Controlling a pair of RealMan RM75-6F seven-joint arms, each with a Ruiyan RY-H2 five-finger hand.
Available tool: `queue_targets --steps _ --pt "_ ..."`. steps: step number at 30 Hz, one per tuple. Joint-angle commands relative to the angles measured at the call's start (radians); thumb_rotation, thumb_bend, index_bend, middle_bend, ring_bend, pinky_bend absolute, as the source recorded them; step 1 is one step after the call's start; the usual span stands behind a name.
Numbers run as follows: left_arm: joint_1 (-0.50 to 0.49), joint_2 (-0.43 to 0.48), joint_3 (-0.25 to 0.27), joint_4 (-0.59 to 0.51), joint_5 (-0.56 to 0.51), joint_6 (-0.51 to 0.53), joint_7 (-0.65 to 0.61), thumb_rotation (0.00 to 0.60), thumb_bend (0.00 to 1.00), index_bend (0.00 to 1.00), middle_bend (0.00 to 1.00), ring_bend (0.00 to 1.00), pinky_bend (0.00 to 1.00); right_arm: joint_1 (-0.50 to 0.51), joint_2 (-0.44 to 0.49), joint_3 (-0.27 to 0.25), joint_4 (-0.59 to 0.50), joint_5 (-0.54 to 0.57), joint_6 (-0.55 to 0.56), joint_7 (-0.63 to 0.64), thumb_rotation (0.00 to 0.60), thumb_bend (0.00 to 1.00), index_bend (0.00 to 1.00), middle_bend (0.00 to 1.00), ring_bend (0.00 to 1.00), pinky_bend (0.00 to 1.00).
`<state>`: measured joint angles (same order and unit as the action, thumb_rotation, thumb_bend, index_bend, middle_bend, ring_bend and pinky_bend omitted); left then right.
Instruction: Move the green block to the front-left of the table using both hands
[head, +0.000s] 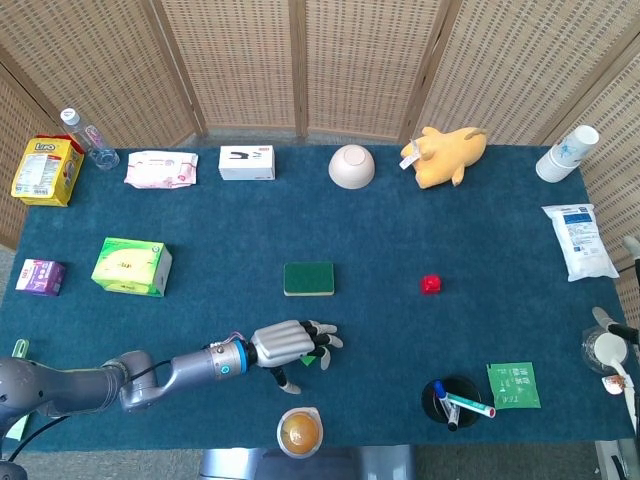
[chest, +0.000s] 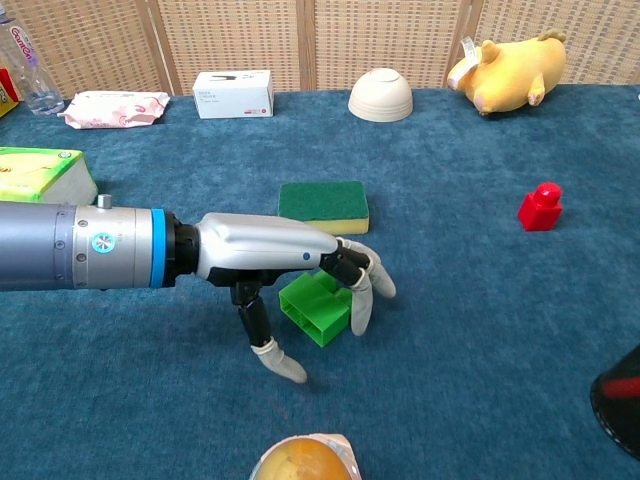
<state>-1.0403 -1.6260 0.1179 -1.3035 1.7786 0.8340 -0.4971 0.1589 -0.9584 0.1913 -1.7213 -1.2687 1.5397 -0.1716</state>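
Observation:
The green block (chest: 312, 308) lies on the blue table cloth, front of centre. My left hand (chest: 290, 262) reaches over it from the left. Its fingers (chest: 362, 296) curl down past the block's right side and touch it, while the thumb (chest: 270, 352) hangs in front-left, apart from the block. In the head view the left hand (head: 292, 343) covers nearly all of the block; only a green sliver (head: 308, 358) shows. Only a few fingers of my right hand (head: 622, 330) show at the right edge; how they are set is unclear.
A green sponge (chest: 323, 203) lies just behind the block. A red block (chest: 541, 207) sits to the right. A cup with an orange thing (head: 300, 431) stands at the front edge, a black pen holder (head: 450, 400) front right, a green box (head: 131, 266) at the left.

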Motion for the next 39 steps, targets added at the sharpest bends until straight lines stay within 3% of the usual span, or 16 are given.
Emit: queue_targets --steps 1,10,34,39 --pt "0.004 0.013 0.010 -0.008 -0.003 0.004 0.020 0.543 0.23 0.41 0.21 0.11 0.22 -0.003 0.000 0.003 -0.001 -0.003 0.003 0.003 0.600 0.09 0.13 0.15 0.07 0.15" --pt "0.025 0.074 0.044 -0.064 -0.009 0.020 0.065 0.547 0.23 0.43 0.27 0.18 0.30 -0.009 0.000 0.009 -0.009 -0.011 0.004 0.005 0.600 0.09 0.12 0.15 0.07 0.15" --pt "0.088 0.277 0.179 -0.249 0.059 0.085 0.155 0.546 0.23 0.43 0.28 0.17 0.26 -0.022 -0.004 0.023 -0.028 -0.021 0.007 0.012 0.600 0.09 0.10 0.15 0.07 0.15" --pt "0.098 0.305 0.184 -0.283 0.057 0.089 0.169 0.545 0.23 0.43 0.28 0.17 0.26 -0.023 -0.005 0.024 -0.030 -0.024 0.006 0.011 0.600 0.09 0.09 0.15 0.07 0.15"
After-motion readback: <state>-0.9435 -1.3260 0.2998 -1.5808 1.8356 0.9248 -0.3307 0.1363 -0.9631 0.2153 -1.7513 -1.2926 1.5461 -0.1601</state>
